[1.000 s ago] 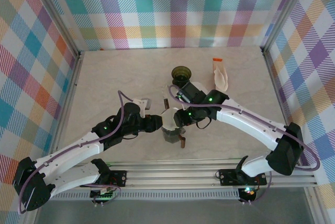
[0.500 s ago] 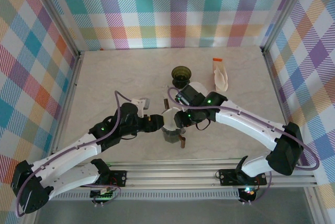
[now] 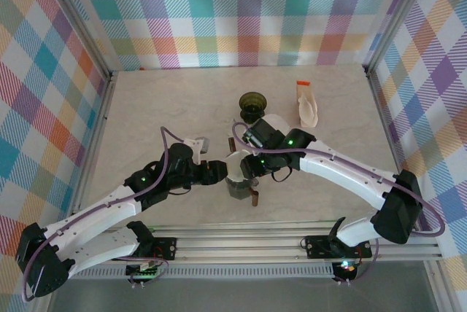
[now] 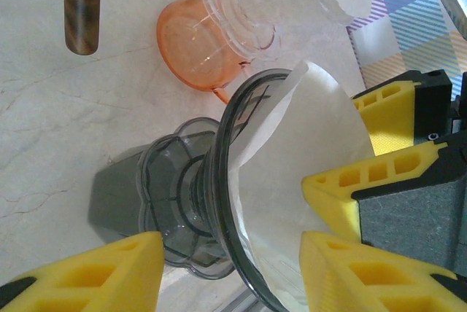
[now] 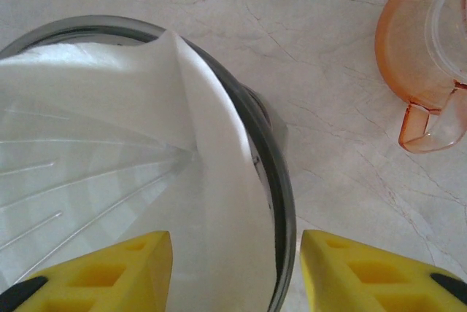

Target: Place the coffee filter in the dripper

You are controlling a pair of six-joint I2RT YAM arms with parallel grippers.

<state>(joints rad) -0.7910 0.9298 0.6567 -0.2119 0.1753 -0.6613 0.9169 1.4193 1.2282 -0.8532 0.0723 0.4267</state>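
Filter (image 4: pixel 306 144): white paper cone, inside the mouth of the dripper (image 3: pixel 238 188); one folded flank stands above the glass rim (seen from the right wrist), so it looks lodged, not pressed flat to the wall.
Dripper: smoky clear glass, standing on the counter (image 3: pixel 160 115) near its front edge, between the two pincers.
Left pincer (image 4: pixel 230 254): fingers spread wide to either side of the dripper's base and rim; nothing is pinched, and it cannot be told whether a pad touches the glass.
Right pincer (image 5: pixel 236 254): fingers also spread wide, hanging over the dripper's mouth with the filter between them; the paper appears free of both fingers.
Change: across the last second very little. The left arm drew in slightly and the right wrist edged a touch toward the dripper, while the dripper kept its spot and the paper stayed in the cone.
Meaning: the placing itself appears done; what remains is probably seating the raised flank and backing both arms off without dragging the paper.
Neighbours: orange cup (image 5: pixel 412 57) just beside the dripper; dark green cup (image 3: pixel 253 100) further back on the counter, well clear.
Risk: light paper (it springs easily) could lift out if a finger brushes the raised edge.
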